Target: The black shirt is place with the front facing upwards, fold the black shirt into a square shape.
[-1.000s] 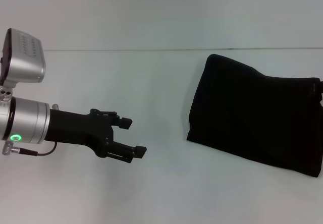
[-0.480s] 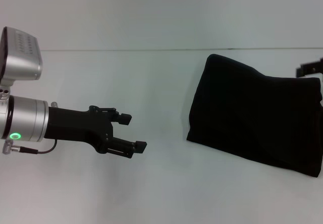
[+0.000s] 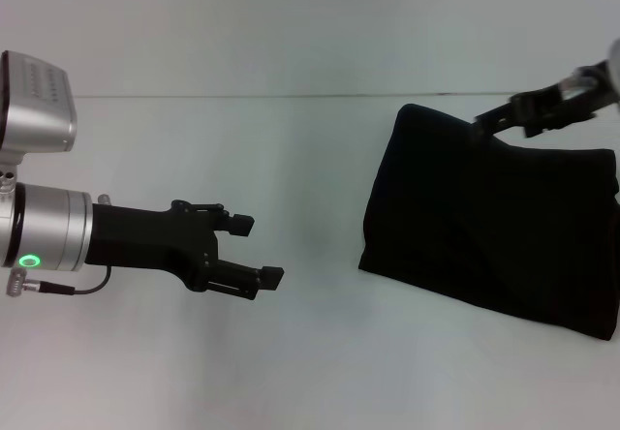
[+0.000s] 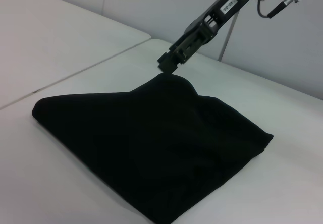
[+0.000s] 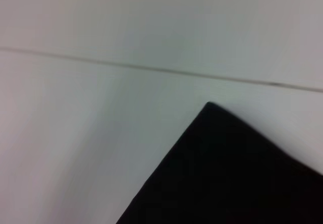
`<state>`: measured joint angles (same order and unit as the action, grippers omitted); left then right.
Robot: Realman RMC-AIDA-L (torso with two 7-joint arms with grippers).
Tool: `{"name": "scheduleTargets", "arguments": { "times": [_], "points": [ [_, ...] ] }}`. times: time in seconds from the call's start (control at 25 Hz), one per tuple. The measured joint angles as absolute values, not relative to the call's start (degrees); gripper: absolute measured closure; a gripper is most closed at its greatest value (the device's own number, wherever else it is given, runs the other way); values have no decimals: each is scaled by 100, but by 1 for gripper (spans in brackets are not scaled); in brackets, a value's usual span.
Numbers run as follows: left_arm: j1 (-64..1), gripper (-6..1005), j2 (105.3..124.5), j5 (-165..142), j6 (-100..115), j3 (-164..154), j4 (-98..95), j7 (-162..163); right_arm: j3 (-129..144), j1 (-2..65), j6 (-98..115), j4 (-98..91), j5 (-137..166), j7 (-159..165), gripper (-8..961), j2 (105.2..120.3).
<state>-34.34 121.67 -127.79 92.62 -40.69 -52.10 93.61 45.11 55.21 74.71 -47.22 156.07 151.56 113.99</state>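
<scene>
Folding looks close to finished in the head view: the shirt point(image 3: 494, 227) lies on the table point(image 3: 291, 353) at the right as a compact, roughly four-sided dark bundle, plain black, with no lettering or label on show. The left gripper point(image 3: 254, 251) hangs above bare table well to the left of the shirt, its jaws spread and empty. The right gripper point(image 3: 484, 120) is seen at the far edge of the shirt, near the raised far corner; its jaws are apart.

From the left wrist view, the shirt point(image 4: 151, 148) is shown as a thick, layered stack with a hump at the far side. The right gripper point(image 4: 169, 62) is poised well above that hump, not touching it. Its tips are spread apart, and no cloth is seen lifted.

Only one pointed corner of the shirt point(image 5: 237, 178) is shown in the right wrist view, lying flat on the table beside a seam line; no fingers are in sight.

The step in hand is judged to be the last tidying or the release of the final fold. Next, the humped far edge would need to be flattened or squared so that the outline reads as a square, and the right arm drawn clear without the layers being dragged.
</scene>
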Motion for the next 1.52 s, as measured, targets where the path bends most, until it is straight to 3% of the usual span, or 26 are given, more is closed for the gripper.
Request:
{"name": "scheduleTargets", "arguments": {
  "times": [0.36,0.84,1.08,1.24,1.52],
  "points": [
    [-3395,51,12173,-12739,9167,-4051,-5182,9360,4872,5713,7289,-4400,15809,15252,57,11547],
    [-3442,50,12204,-12698,8948,-3995,-4879,9362,4746,5122,7514,-4380,14954,14986,57,11279],
    [-3444,50,12242,-12607,8872,-3977,-4869,9410,4653,4944,7317,-4451,14853,14941,57,11222],
    [-3408,50,12243,-12459,8885,-3973,-4866,9417,4491,4876,6922,-4321,14684,14843,57,11265],
    [-3394,51,12243,-12413,8939,-3952,-4806,9436,4683,5080,6827,-3728,14667,14805,57,11231]
  ]
}}
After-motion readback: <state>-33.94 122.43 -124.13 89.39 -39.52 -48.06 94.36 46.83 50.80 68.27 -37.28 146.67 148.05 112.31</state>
